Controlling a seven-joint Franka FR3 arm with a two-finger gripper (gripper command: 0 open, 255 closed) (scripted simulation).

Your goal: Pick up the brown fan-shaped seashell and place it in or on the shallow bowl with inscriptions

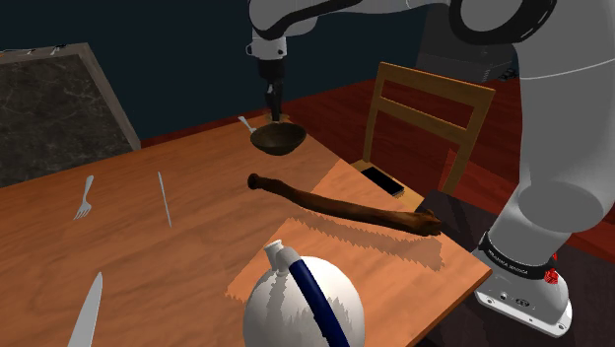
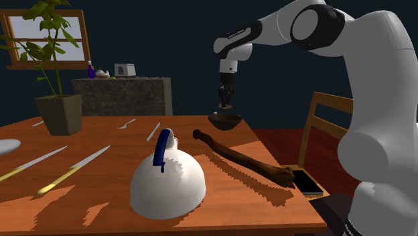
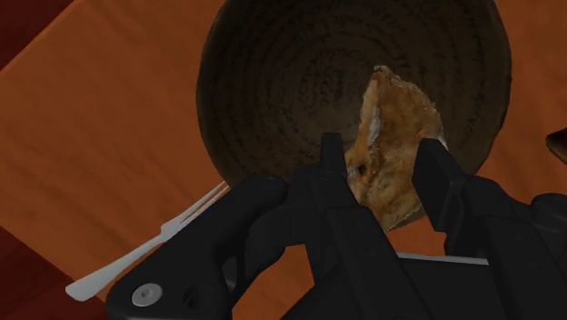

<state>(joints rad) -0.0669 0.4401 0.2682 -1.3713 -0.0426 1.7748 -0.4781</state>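
Pincer (image 3: 382,150) clasping the tan fan-shaped seashell (image 3: 395,114) directly over the dark shallow bowl (image 3: 273,82) beneath it; shell's base hidden within the pincer, bowl's inscriptions barely legible, far rim cut off.

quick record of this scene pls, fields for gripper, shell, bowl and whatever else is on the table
gripper: shut on seashell, above the bowl
seashell: tan-brown, fan-shaped, clasped between both fingers, not yet in the bowl
bowl: dark, shallow, faint markings inside, on the wooden table
also on table: long dark stick, white kettle with blue handle, fork
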